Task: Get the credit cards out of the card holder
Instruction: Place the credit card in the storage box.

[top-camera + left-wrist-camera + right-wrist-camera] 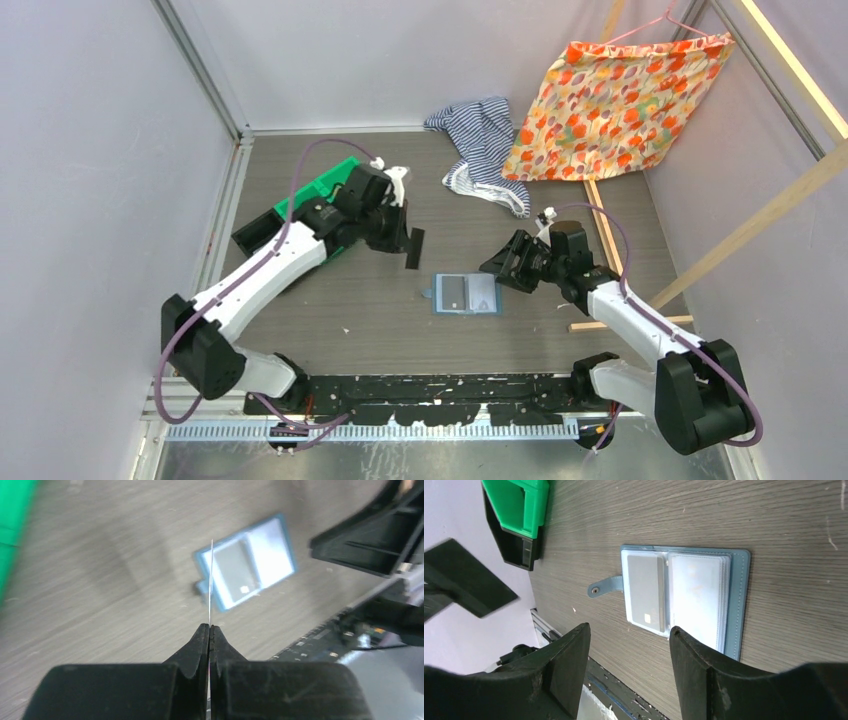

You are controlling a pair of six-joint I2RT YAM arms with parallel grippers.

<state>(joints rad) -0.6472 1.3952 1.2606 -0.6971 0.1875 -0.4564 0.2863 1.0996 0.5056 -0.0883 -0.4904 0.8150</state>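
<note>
Credit cards are in two places: we see one dark card (414, 248) pinched on edge between the pressed-together fingers of the left tool (210, 629), held above the worktop (330, 300) just to the far left of the card holder (466, 294). That holder lies open and flat at mid-worktop, a grey card (645, 592) in its left sleeve. Just right of it, the right tool (629, 630) has its fingers spread wide, gripping nothing.

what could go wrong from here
The left gripper pinches the black card only by one end, so it may slip or swing out before it is set down.
The right gripper is open above the card holder, not pressing it; pulling the grey card could drag the whole holder.
</note>
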